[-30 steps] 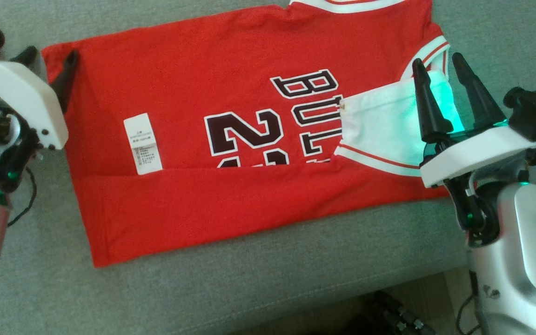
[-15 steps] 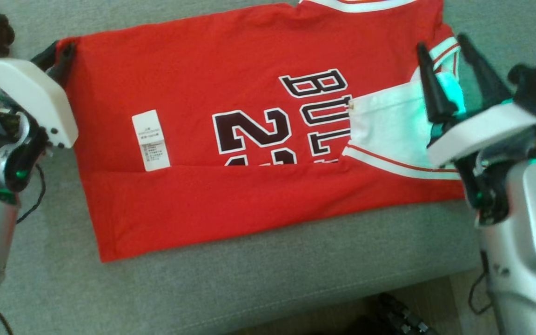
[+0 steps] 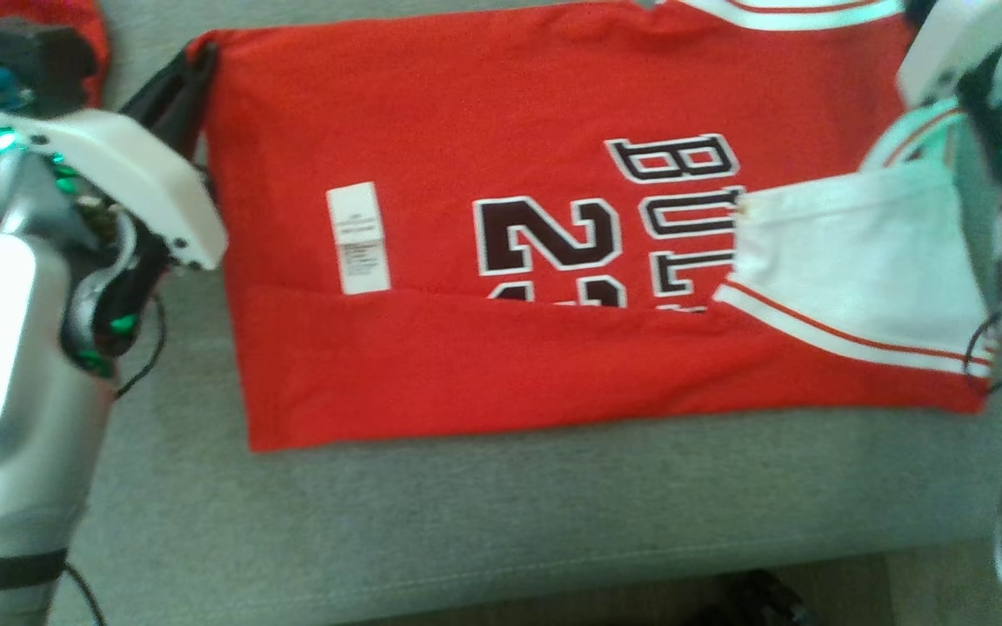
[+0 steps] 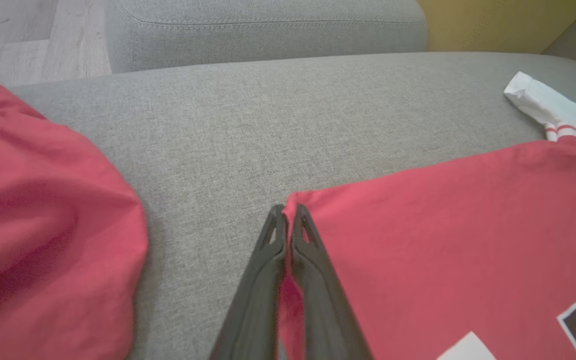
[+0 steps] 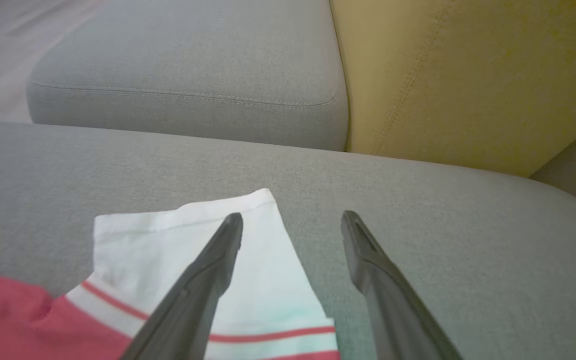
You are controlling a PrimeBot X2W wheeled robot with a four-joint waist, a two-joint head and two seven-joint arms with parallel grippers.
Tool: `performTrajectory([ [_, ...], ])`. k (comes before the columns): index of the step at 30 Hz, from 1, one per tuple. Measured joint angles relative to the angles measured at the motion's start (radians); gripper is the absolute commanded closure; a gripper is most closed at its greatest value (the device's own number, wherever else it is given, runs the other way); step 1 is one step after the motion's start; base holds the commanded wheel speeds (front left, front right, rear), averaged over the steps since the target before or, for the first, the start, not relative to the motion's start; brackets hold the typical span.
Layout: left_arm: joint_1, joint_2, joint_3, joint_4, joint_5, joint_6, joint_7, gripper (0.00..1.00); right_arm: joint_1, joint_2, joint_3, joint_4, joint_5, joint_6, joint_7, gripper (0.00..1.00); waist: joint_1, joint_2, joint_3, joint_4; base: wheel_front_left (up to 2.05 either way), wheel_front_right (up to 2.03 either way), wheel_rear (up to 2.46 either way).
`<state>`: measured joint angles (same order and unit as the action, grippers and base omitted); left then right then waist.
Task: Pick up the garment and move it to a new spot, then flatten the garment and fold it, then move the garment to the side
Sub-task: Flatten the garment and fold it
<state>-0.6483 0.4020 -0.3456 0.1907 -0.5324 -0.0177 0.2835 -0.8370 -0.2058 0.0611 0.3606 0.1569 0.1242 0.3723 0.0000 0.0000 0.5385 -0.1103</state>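
Grey fabric sofa cushion (image 3: pixel 501 522) bore the red, white-trimmed basketball jersey (image 3: pixel 484 113), flat, one edge folded. Left gripper (image 4: pixel 285 220) pinched its corner between closed fingers; right gripper (image 5: pixel 292 217) gaped wide over a white sleeve (image 5: pixel 143 240). Further folding and side move judged outstanding.

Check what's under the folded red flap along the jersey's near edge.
The flap lies on the jersey, covering the lower part of the black number and lettering. The rest beneath is hidden.

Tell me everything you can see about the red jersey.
The red jersey lies flat on the grey sofa cushion, near edge folded up over its black, white-edged number and lettering. It looks like thin cloth, with a white, red-striped sleeve folded over it and a white label. The left gripper is shut on one hem corner.
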Motion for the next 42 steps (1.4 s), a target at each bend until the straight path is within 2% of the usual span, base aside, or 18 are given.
performTrajectory([
  [4, -0.032, -0.053, -0.038, 0.009, 0.000, -0.011, -0.036, 1.00, -0.160, -0.025, -0.022, 0.169, -0.063, 0.000, 0.098, 0.00, 0.0000, 0.0000, 0.011, 0.067, 0.00, 0.00, 0.00],
  [9, -0.076, -0.110, -0.072, 0.060, 0.003, -0.029, -0.076, 1.00, -0.250, -0.036, -0.066, 0.319, -0.121, 0.000, 0.184, 0.00, 0.0000, 0.0000, 0.028, 0.134, 0.00, 0.00, 0.00],
  [14, -0.121, -0.155, -0.098, 0.111, 0.003, -0.043, -0.110, 1.00, -0.315, -0.047, -0.142, 0.418, -0.159, 0.000, 0.214, 0.00, 0.0000, 0.0000, 0.050, 0.181, 0.00, 0.00, 0.00],
  [21, -0.144, -0.177, -0.108, 0.169, 0.003, -0.053, -0.145, 1.00, -0.371, -0.055, -0.169, 0.499, -0.174, 0.000, 0.261, 0.00, -0.0001, 0.0000, 0.069, 0.204, 0.00, 0.00, 0.00],
  [22, -0.145, -0.180, -0.111, 0.175, 0.003, -0.054, -0.150, 1.00, -0.377, -0.056, -0.169, 0.505, -0.173, 0.000, 0.265, 0.06, -0.0001, 0.0000, 0.070, 0.204, 0.00, 0.00, 0.00],
  [23, -0.146, -0.181, -0.113, 0.182, 0.003, -0.054, -0.153, 1.00, -0.381, -0.056, -0.167, 0.510, -0.168, 0.000, 0.272, 0.24, -0.0001, 0.0000, 0.070, 0.204, 0.00, 0.00, 0.00],
  [24, -0.150, -0.182, -0.116, 0.188, 0.003, -0.054, -0.154, 1.00, -0.382, -0.056, -0.164, 0.514, -0.159, 0.000, 0.272, 0.24, -0.0001, 0.0000, 0.070, 0.204, 0.00, 0.00, 0.00],
  [25, -0.155, -0.182, -0.119, 0.192, 0.003, -0.054, -0.155, 1.00, -0.382, -0.056, -0.160, 0.517, -0.149, 0.000, 0.272, 0.44, -0.0001, 0.0000, 0.071, 0.204, 0.00, 0.00, 0.00],
  [26, -0.160, -0.182, -0.119, 0.195, 0.003, -0.054, -0.155, 1.00, -0.382, -0.056, -0.153, 0.520, -0.140, 0.000, 0.272, 0.56, -0.0001, 0.0000, 0.072, 0.203, 0.00, 0.00, 0.00],
  [29, -0.166, -0.182, -0.119, 0.202, 0.003, -0.062, -0.164, 1.00, -0.382, -0.056, -0.125, 0.519, -0.129, 0.000, 0.248, 1.00, -0.0001, 0.0000, 0.075, 0.195, 0.00, 0.00, 0.00],
  [32, -0.167, -0.181, -0.118, 0.207, 0.003, -0.062, -0.176, 1.00, -0.375, -0.056, -0.099, 0.518, -0.129, 0.000, 0.188, 1.00, -0.0001, 0.0000, 0.074, 0.184, 0.00, 0.00, 0.00],
  [38, -0.167, -0.179, -0.101, 0.228, 0.001, -0.061, -0.212, 1.00, -0.300, -0.062, -0.087, 0.513, -0.131, 0.000, -0.005, 1.00, 0.0000, 0.0000, 0.045, 0.160, 0.00, 0.00, 0.00],
  [42, -0.157, -0.168, -0.091, 0.232, -0.010, -0.060, -0.226, 1.00, -0.270, -0.059, -0.061, 0.507, -0.096, 0.000, -0.068, 1.00, 0.0000, 0.0000, 0.014, 0.144, 0.00, 0.00, 0.00],
])
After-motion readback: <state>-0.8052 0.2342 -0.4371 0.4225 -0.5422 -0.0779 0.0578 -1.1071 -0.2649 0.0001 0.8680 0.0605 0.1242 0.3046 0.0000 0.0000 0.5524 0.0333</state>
